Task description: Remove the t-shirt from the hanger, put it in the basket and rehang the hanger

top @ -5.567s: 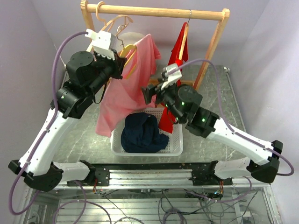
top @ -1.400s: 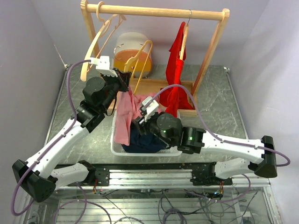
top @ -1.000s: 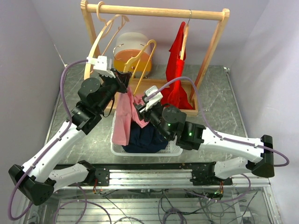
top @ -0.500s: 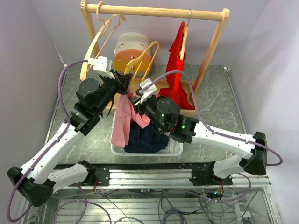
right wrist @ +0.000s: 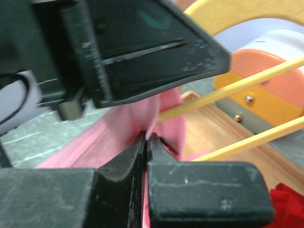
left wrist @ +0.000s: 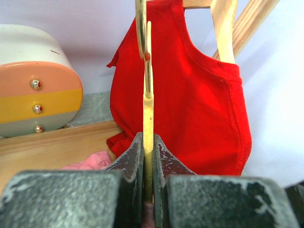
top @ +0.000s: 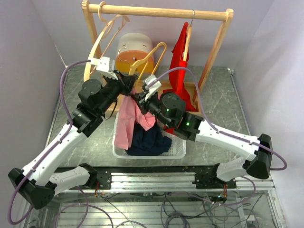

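Note:
My left gripper (top: 128, 87) is shut on the shoulder of a yellow wooden hanger (top: 148, 58), held off the rack above the basket. In the left wrist view the hanger's shoulder (left wrist: 148, 114) runs up between the closed jaws of my left gripper (left wrist: 148, 143). The pink t-shirt (top: 126, 121) hangs from that end of the hanger down into the basket. My right gripper (top: 137, 98) sits right beside the left one, shut on a fold of the pink t-shirt (right wrist: 109, 137). Seen from the right wrist, its jaws (right wrist: 146, 137) pinch the cloth edge just below the hanger (right wrist: 228, 89).
A wooden rack (top: 156, 10) spans the back, with an empty hanger (top: 102, 38) at its left and a red t-shirt (top: 181, 59) on a hanger at its right. A striped orange-and-white container (top: 128, 50) stands behind. The white basket (top: 118, 151) holds a dark blue garment (top: 149, 140).
My right gripper has moved down and across to the hanger end and closed on the pink cloth. The left gripper has kept its hold on the hanger, tilting it slightly.

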`<state>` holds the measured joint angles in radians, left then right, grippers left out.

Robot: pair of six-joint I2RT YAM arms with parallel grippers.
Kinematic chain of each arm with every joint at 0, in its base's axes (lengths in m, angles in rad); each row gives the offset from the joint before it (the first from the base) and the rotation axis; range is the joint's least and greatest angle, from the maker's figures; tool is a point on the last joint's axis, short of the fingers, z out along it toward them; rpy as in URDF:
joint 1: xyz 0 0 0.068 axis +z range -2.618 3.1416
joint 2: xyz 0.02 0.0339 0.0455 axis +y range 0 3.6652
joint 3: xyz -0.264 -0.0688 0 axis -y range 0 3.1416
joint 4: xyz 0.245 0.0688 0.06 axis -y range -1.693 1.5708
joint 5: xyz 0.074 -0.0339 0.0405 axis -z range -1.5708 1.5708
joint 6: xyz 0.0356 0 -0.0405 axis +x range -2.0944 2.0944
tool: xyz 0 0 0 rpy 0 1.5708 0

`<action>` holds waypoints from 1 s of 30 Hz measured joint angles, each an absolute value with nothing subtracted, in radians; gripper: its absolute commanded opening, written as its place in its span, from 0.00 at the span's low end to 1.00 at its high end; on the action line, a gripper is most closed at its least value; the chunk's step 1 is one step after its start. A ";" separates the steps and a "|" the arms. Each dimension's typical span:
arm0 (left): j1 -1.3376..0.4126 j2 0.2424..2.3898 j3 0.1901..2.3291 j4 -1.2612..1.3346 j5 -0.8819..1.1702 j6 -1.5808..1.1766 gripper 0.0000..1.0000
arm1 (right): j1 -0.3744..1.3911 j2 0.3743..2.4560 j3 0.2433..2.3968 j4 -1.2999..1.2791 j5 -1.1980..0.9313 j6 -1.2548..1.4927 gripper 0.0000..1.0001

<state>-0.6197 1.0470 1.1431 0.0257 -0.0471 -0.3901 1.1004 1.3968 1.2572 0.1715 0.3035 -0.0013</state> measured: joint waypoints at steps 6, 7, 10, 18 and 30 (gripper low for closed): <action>-0.620 1.089 1.163 0.041 -0.097 -0.390 0.08 | 1.109 1.355 1.249 0.127 0.128 0.042 0.00; -0.620 1.101 1.172 0.041 -0.109 -0.389 0.08 | 1.114 1.346 1.249 0.120 0.093 0.049 0.00; -0.625 1.132 1.198 0.039 -0.126 -0.382 0.10 | 1.121 1.339 1.248 0.118 0.033 0.065 0.00; -0.620 1.180 1.238 0.079 -0.179 -0.373 0.08 | 1.181 1.359 1.146 0.066 -0.170 0.150 0.00; -0.621 1.214 1.333 0.077 -0.267 -0.275 0.07 | 1.205 1.282 0.947 0.011 -0.139 0.251 0.00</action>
<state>-0.6209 1.2144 1.3334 0.0769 -0.2668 -0.2749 1.2053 1.2819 0.9470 0.0109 -0.1394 0.2508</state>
